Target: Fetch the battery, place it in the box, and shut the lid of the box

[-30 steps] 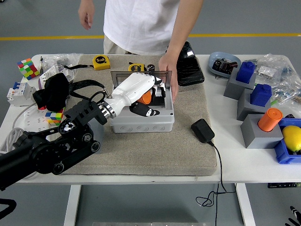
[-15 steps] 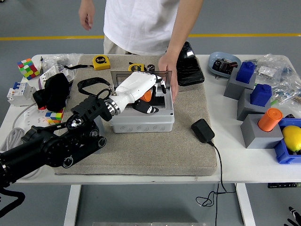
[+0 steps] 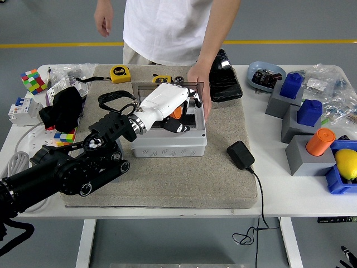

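A grey plastic box stands on the beige mat at the table's middle. Its clear lid stands upright at the far side, and a person's hand rests at its right end. My left hand, white with black fingertips, reaches down into the open box. Its fingers are curled just above an orange battery, which is mostly hidden under the palm. Only a few dark fingertips of my right hand show at the bottom right corner, below the table.
A black charger with its cable lies right of the box. A black case and yellow tape measures lie behind it. Grey stands with blue and orange pieces stand at the right. Puzzle cubes and a black cloth lie at the left.
My left arm has pushed forward and the hand has shifted a little farther and to the right inside the box, with the orange battery still under it. The person's hand has stayed at the lid.
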Robot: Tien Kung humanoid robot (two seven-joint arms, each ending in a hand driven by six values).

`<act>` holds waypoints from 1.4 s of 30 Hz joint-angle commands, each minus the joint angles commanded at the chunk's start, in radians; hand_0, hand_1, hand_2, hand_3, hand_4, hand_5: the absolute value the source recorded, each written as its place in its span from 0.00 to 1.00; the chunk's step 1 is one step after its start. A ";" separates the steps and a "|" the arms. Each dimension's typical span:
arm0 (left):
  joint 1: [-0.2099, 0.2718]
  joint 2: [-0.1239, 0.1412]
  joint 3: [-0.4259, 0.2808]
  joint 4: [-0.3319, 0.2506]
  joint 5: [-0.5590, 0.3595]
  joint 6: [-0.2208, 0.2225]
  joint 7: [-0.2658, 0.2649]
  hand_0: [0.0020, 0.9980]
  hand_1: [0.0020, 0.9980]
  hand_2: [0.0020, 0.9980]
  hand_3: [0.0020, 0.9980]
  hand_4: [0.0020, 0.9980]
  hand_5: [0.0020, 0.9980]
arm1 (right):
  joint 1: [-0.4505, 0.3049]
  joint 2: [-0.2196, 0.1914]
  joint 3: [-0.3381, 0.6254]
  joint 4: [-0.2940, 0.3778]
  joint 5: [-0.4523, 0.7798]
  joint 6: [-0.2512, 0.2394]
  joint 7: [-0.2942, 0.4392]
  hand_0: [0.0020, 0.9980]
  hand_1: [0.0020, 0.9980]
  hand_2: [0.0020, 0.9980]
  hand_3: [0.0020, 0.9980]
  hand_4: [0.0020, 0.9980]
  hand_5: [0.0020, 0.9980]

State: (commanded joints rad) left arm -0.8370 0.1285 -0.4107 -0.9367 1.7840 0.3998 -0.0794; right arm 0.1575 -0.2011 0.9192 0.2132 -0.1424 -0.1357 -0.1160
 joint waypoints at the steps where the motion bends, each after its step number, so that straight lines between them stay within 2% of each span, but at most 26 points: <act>1: 0.000 -0.002 0.002 0.003 0.002 0.001 -0.002 0.06 0.14 0.36 0.55 0.97 0.00 | -0.001 0.000 -0.001 0.000 0.000 0.000 0.000 0.62 0.63 0.63 0.55 0.95 0.52; 3: -0.002 -0.003 0.005 0.007 0.003 0.002 -0.009 0.06 0.14 0.36 0.55 0.97 0.00 | -0.001 0.000 0.000 0.001 -0.001 -0.001 0.000 0.62 0.63 0.63 0.55 0.95 0.52; 4: -0.002 -0.004 0.006 0.009 0.003 0.002 -0.010 0.17 0.22 0.37 0.56 0.97 0.00 | 0.000 0.000 0.000 0.001 -0.001 -0.002 0.000 0.62 0.63 0.63 0.55 0.95 0.52; 9: -0.002 -0.004 0.002 0.016 0.007 0.004 -0.015 0.17 0.22 0.37 0.56 0.97 0.00 | -0.001 0.001 0.003 0.001 -0.003 0.000 0.000 0.62 0.63 0.63 0.55 0.95 0.52; 10: -0.002 -0.004 0.001 0.017 0.010 0.003 -0.015 0.33 0.43 0.44 0.57 1.00 0.00 | -0.001 0.001 0.004 0.001 -0.003 0.000 0.000 0.62 0.63 0.63 0.55 0.95 0.52; 15: 0.000 -0.007 0.002 0.023 0.012 0.001 -0.016 0.33 0.43 0.44 0.57 1.00 0.00 | -0.001 0.002 0.006 0.002 -0.004 0.001 0.000 0.62 0.63 0.63 0.55 0.95 0.52; 16: 0.001 -0.007 0.002 0.025 0.013 0.001 -0.019 0.37 0.52 0.50 0.56 1.00 0.05 | -0.001 0.002 0.007 0.002 -0.005 0.000 0.001 0.62 0.63 0.63 0.55 0.95 0.52; 21: 0.004 -0.003 0.001 0.030 0.011 -0.002 -0.038 0.37 0.52 0.50 0.56 1.00 0.05 | -0.001 0.002 0.010 0.003 -0.007 0.000 0.002 0.62 0.63 0.63 0.55 0.95 0.52; 22: 0.005 -0.002 -0.001 0.030 0.011 0.002 -0.043 0.49 0.64 0.63 0.67 1.00 0.34 | -0.002 0.002 0.010 0.003 -0.007 0.000 0.002 0.62 0.63 0.63 0.55 0.95 0.52; 27: 0.013 0.001 -0.020 0.017 0.006 0.010 -0.057 0.49 0.64 0.63 0.67 1.00 0.34 | -0.003 0.003 0.009 0.003 -0.006 0.003 0.003 0.62 0.63 0.63 0.55 0.95 0.52; 28: 0.014 0.001 -0.025 0.013 0.003 0.008 -0.060 0.49 0.64 0.63 0.68 1.00 0.40 | -0.003 0.003 0.010 0.002 -0.006 0.003 0.003 0.62 0.63 0.63 0.55 0.95 0.52; 32: 0.028 0.004 -0.058 -0.018 -0.003 0.011 -0.074 0.49 0.64 0.63 0.68 1.00 0.40 | -0.001 0.003 0.014 0.003 -0.007 0.001 0.003 0.62 0.63 0.63 0.55 0.95 0.52; 34: 0.037 0.009 -0.081 -0.043 -0.006 0.022 -0.094 0.46 0.62 0.62 0.67 1.00 0.43 | -0.001 0.002 0.017 0.003 -0.008 0.000 0.004 0.63 0.63 0.63 0.55 0.95 0.52; 39: 0.058 0.026 -0.152 -0.120 -0.022 0.061 -0.153 0.46 0.62 0.62 0.67 1.00 0.43 | -0.002 0.003 0.019 0.002 -0.009 0.002 0.004 0.63 0.63 0.63 0.55 0.95 0.52; 40: 0.061 0.028 -0.164 -0.128 -0.025 0.067 -0.160 0.43 0.59 0.58 0.66 1.00 0.48 | -0.002 0.003 0.019 0.002 -0.009 0.002 0.004 0.62 0.63 0.63 0.55 0.95 0.52; 42: 0.064 0.031 -0.193 -0.137 -0.040 0.081 -0.181 0.43 0.59 0.58 0.66 1.00 0.48 | -0.002 0.004 0.019 0.002 -0.008 0.003 0.005 0.62 0.63 0.63 0.55 0.95 0.52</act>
State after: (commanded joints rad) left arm -0.7726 0.1594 -0.6040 -1.0740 1.7436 0.4809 -0.2606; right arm 0.1556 -0.1975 0.9377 0.2152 -0.1506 -0.1331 -0.1110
